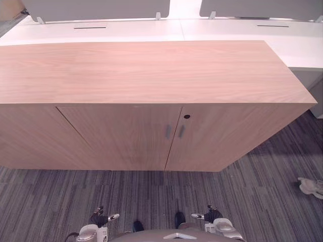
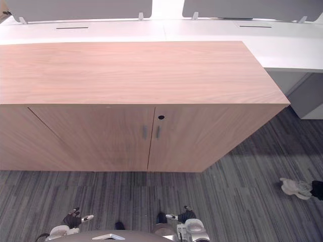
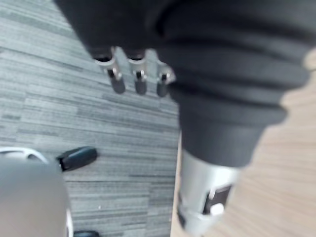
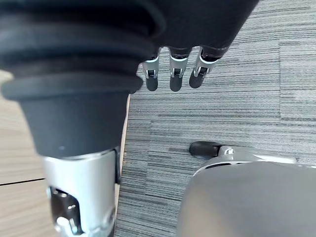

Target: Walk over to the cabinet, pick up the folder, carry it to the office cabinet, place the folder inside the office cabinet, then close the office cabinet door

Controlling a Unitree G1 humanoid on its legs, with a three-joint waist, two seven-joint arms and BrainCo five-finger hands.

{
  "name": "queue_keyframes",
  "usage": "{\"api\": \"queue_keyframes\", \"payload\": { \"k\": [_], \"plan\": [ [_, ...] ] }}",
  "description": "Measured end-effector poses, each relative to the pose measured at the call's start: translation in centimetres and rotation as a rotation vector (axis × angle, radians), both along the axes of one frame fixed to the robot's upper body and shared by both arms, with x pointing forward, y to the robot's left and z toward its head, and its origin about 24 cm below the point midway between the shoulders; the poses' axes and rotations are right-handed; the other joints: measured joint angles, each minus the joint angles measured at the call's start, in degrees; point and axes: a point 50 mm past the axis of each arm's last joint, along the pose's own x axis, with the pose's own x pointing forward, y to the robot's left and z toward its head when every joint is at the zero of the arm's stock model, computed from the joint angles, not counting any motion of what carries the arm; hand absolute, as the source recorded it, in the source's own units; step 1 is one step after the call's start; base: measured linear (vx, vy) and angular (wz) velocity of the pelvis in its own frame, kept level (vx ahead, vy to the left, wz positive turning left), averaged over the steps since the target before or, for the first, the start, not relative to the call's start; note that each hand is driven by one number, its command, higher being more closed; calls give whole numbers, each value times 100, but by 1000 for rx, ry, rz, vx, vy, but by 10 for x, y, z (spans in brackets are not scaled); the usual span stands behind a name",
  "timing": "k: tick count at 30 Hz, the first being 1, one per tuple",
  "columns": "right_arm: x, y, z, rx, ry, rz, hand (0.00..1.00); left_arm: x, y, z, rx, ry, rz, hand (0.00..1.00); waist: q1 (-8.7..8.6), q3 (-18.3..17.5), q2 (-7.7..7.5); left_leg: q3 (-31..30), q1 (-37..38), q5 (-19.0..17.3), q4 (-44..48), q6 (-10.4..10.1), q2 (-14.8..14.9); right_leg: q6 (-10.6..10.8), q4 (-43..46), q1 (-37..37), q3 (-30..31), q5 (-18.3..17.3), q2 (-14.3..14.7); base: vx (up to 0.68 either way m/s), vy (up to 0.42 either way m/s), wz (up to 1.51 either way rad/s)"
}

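The left hand (image 1: 100,218) hangs low at the robot's side, its fingers (image 3: 140,84) loosely extended in a row and holding nothing, pointing down at the grey striped carpet (image 1: 252,191). The right hand (image 1: 211,215) hangs the same way on the other side, its fingers (image 4: 174,79) also relaxed and empty above the carpet. In each wrist view, pale wood of the cabinet (image 1: 151,70) shows close beside the arm.

The cabinet stands on the carpet directly ahead of the robot, low and wide, with a bare wood-grain top. Its two doors (image 1: 121,136) are shut and meet near the middle of the front. Two short grey handles (image 1: 168,131) sit upright just beside each other, one either side of the seam. A small round keyhole (image 1: 186,116) lies at the upper inner corner of the right-hand door.

Behind the cabinet's far edge runs a white desk (image 1: 126,31), with grey screens (image 1: 96,9) standing along its back. A small pale object (image 1: 310,186), too indistinct to identify, lies on the carpet well off to the right.
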Motion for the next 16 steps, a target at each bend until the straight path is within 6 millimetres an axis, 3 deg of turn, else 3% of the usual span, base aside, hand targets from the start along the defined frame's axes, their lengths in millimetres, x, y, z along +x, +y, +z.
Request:
{"api": "queue_keyframes", "payload": {
  "k": [3,12,16],
  "plan": [
    [0,0,0,0,3,1,0,-3,-3,-2,8,19,-9,0,115,0,-2,-15,0,5,0,-1,3,-1,0,19,-9,-5,2,-43,-30,1],
    [1,2,-1,9,12,-13,0,-5,1,-2,20,32,14,0,140,15,-51,-155,37,3,0,-2,-7,40,1,143,-150,-32,-7,-21,-25,8],
    [1,4,-2,14,10,-14,0,-1,0,-2,17,24,12,0,252,11,-59,-156,44,-4,0,-12,-6,36,1,151,-166,-36,2,-4,-9,2]
  ]
}}
